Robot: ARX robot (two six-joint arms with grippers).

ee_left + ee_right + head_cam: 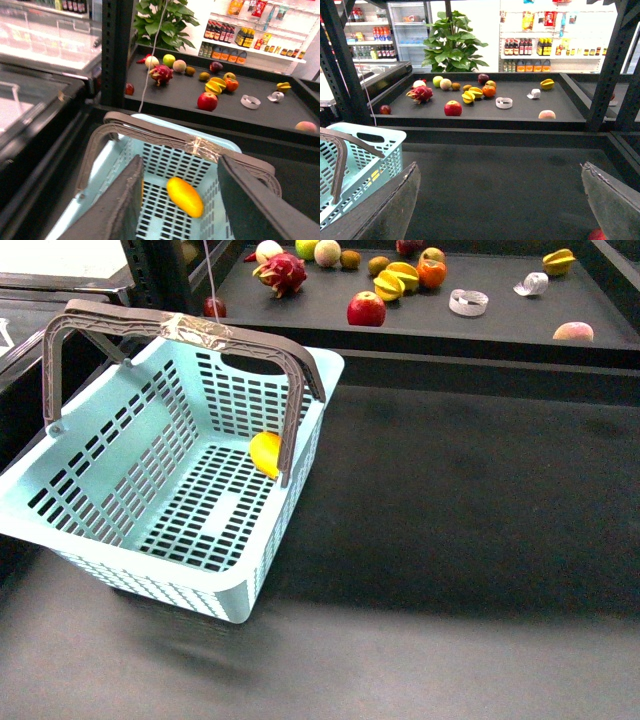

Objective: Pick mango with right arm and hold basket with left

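Mango point(185, 196): lying inside the basket point(110, 510), against its right wall beneath the taped handles point(195, 330); long axis running roughly 10 to 4 o'clock in the left wrist view.

Left gripper point(180, 200): hovering released short of the handles, jaws spread, mango showing between them.

Right gripper point(500, 200): hanging released over bare tabletop point(470, 510), basket lying toward 9 o'clock. Left arm appearing nearer.

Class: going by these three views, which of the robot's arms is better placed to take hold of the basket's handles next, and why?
Left. Its open claw faces the basket, with the taped handles just ahead. The right claw, also open, sits over bare surface, with the basket off to one side.
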